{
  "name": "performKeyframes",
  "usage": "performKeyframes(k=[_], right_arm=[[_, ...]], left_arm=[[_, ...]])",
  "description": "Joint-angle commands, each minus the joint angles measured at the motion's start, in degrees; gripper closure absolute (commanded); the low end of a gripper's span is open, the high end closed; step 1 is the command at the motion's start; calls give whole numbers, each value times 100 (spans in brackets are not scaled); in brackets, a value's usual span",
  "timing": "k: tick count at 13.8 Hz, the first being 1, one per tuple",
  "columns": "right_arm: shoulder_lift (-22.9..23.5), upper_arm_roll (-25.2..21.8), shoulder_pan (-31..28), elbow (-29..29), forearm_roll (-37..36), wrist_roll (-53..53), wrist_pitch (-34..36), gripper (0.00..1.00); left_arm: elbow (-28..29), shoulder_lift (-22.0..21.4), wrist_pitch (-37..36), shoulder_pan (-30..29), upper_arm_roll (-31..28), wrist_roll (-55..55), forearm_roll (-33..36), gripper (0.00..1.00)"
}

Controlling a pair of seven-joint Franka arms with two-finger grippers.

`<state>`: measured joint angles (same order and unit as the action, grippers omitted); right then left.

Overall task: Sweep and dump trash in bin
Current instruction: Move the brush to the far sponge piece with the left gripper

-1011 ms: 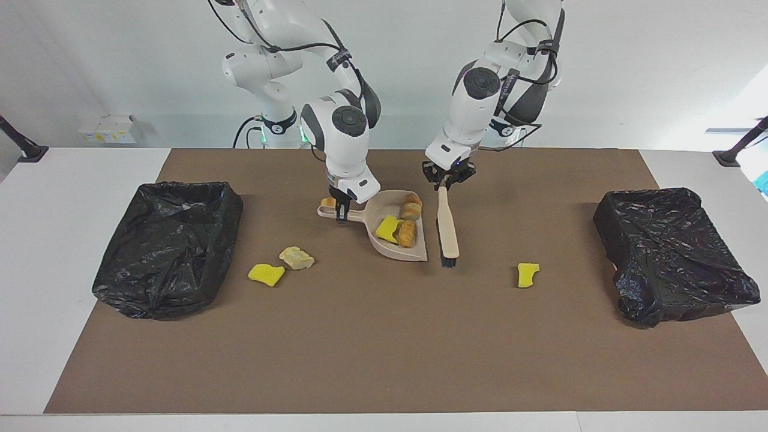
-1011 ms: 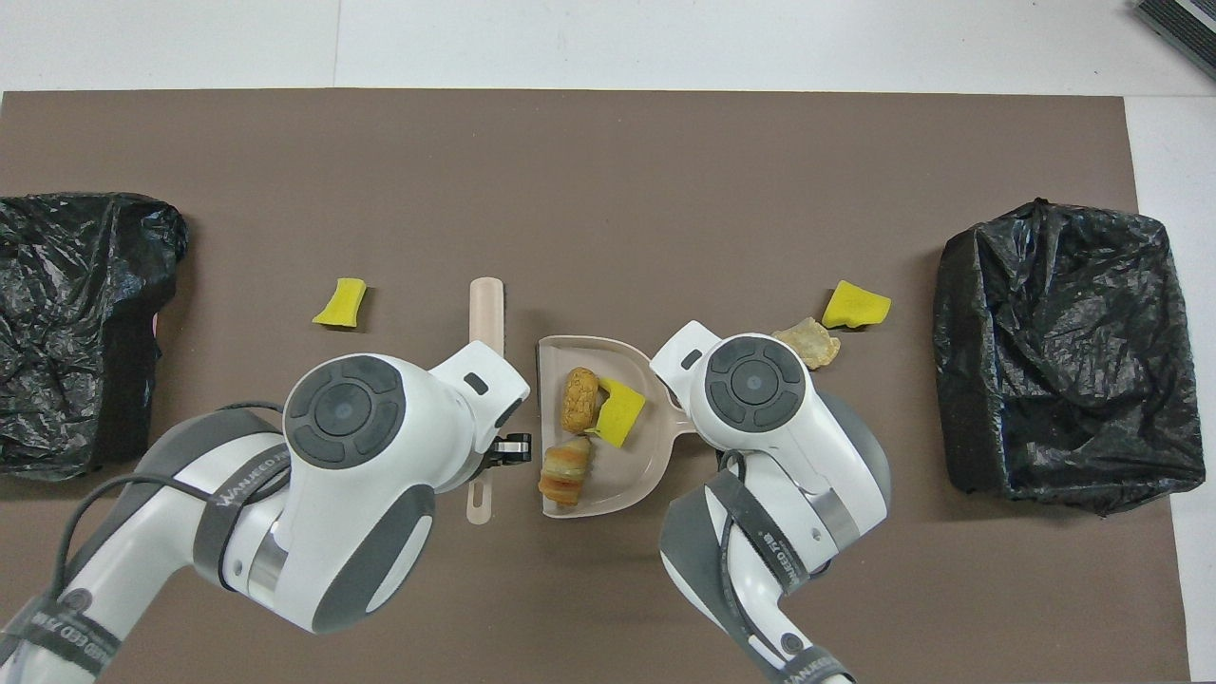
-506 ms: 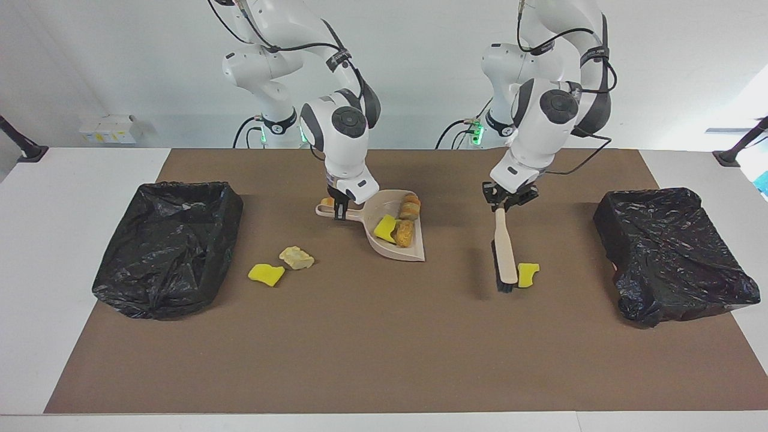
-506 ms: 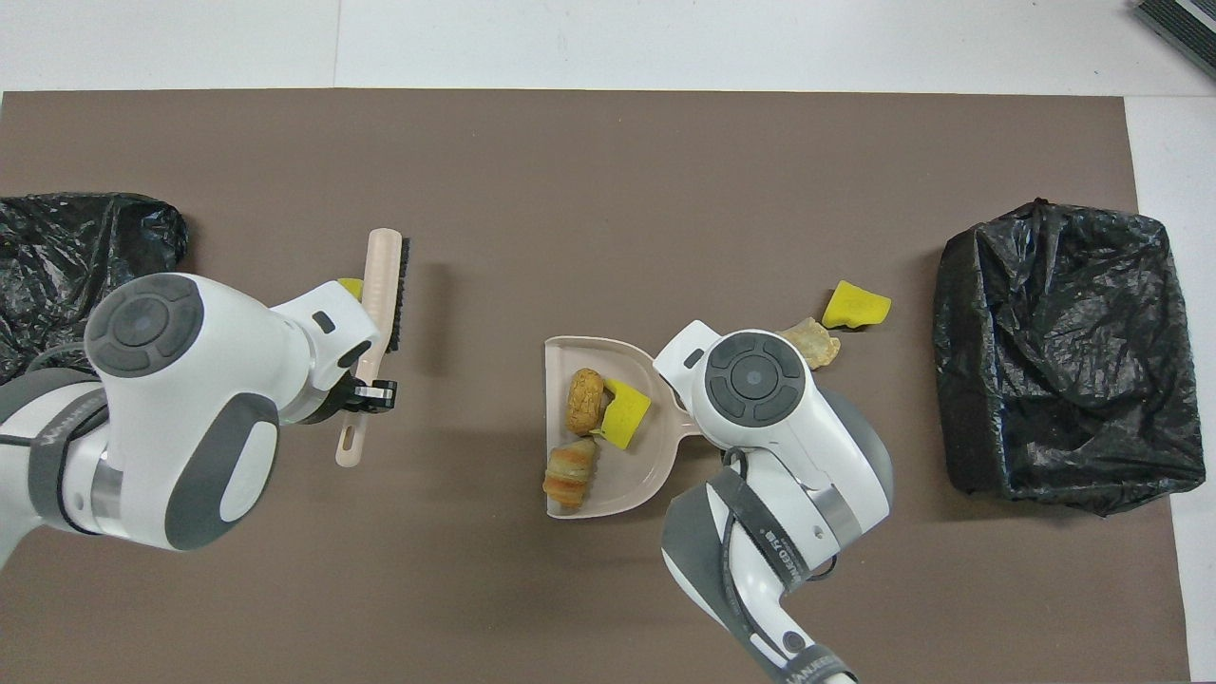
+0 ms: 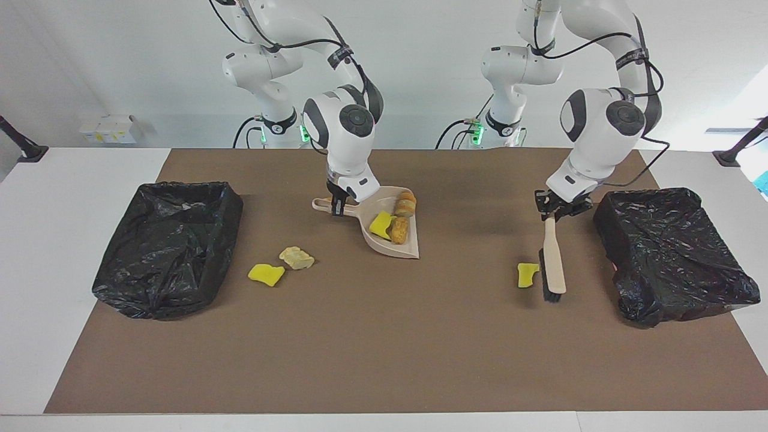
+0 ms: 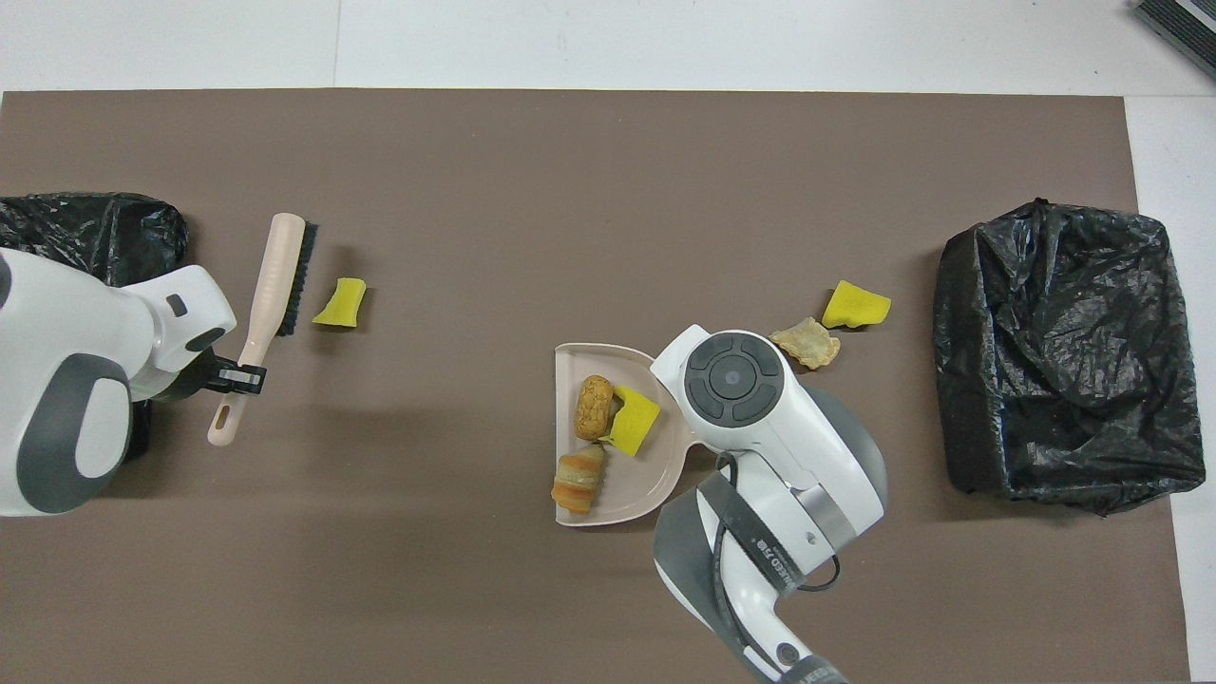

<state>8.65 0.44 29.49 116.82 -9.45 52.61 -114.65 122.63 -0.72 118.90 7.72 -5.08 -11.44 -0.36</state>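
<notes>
My left gripper [image 5: 551,211] is shut on the handle of the beige brush [image 5: 552,264], which is held roughly level between a yellow scrap [image 5: 528,274] and the bin [image 5: 672,252] at the left arm's end. The black bristles face that scrap [image 6: 340,302] with a small gap. My right gripper [image 5: 337,207] is shut on the handle of the beige dustpan [image 5: 414,252]. The pan [image 6: 570,353] carries trash: a round tan lump [image 6: 595,407], a yellow chunk [image 6: 633,419] and a croissant-like lump [image 6: 578,478]. In the overhead view the right wrist hides that gripper.
Another yellow scrap [image 5: 266,274] and a pale tan lump [image 5: 296,258] lie side by side on the brown mat, between the dustpan and the second black-lined bin [image 5: 168,246] at the right arm's end.
The left arm has carried the brush from beside the dustpan over the yellow scrap to the bin's side of it. The dustpan has shifted slightly toward the right arm's end.
</notes>
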Motion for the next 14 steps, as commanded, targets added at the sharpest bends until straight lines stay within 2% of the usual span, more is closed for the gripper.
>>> performKeyframes(k=[1,12,14], right_arm=[[-56,17,31,-19,-153,-163,119,100],[14,26,189,16,-162,-471,13,100],[49,26,215,16,-162,-567,-48,100]], left_arm=[[-63,98,150,-341,68,-428,80,100],[191,248,98,-218,94,-359,71,100],[296,195,116,0,103,-341,62,100]])
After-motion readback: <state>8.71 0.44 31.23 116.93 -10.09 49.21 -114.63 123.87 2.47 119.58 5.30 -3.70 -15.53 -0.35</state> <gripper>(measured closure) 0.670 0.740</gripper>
